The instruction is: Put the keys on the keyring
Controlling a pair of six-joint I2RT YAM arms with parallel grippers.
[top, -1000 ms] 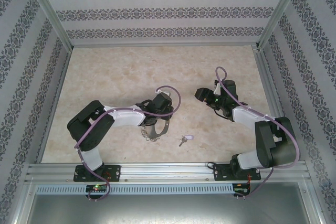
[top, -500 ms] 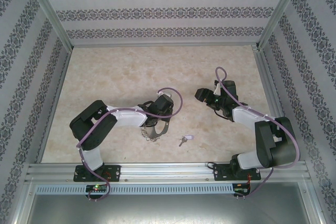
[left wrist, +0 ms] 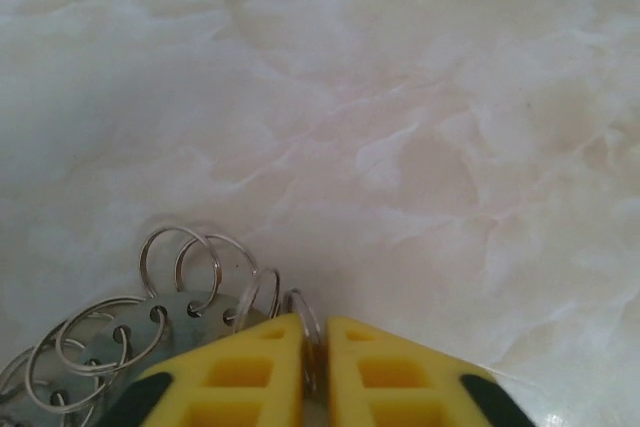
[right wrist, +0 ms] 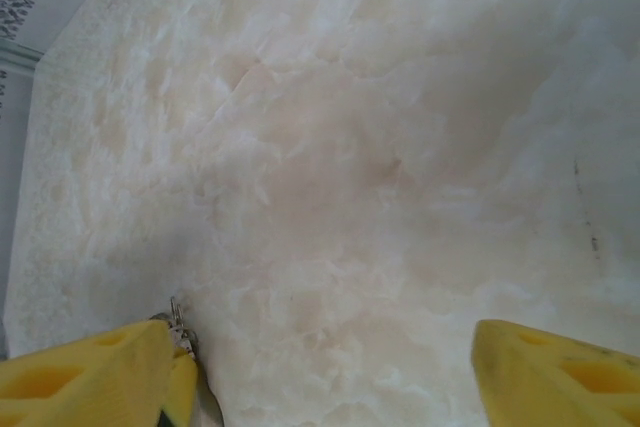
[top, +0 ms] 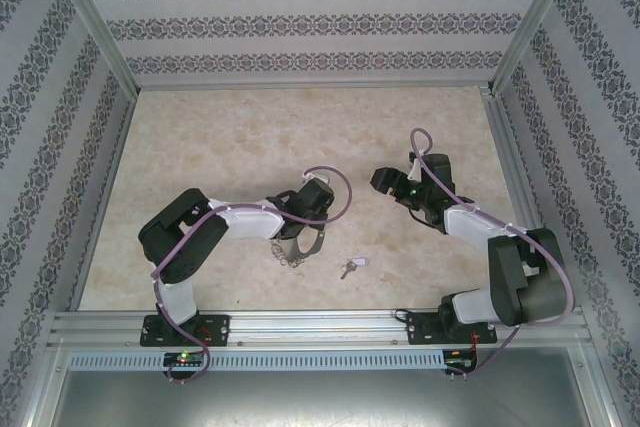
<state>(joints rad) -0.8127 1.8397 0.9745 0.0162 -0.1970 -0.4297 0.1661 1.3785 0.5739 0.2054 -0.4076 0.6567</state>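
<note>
Yellow fingers (left wrist: pixel 250 372) of left hand (left wrist: pixel 315 332) are closing on the keyring (left wrist: pixel 165 319), not yet pinching a thin wire loop at its rim. So the grab-the-ring step is looking in hand, threading not yet begun. Keyring seems to be resting on the table (top: pixel 250 137) right under left hand, near the front edge, with its small rings (left wrist: pixel 180 262) fanning out beside the fingers. Key (top: pixel 346 270) with pale tag (top: pixel 359 261) is lying flat on the table just right of the keyring, not touching it, between the two arms. Right hand (right wrist: pixel 320 352) is hanging spread wide over bare table, gripping nothing, well behind the key. Next move, my guess: left is needing to lift and steady the ring, while right is needing to drop onto the key and pinch it by the tag end, keeping the hole clear. Risks: key is small and flat, so it's calling for a low, precise pinch. Loose rings are crowding the rim and could be snagging or blocking the threading spot. With a grip on thin wire, the ring could be swivelling. Small metal bit is showing beside one right finger, can't tell what.
</note>
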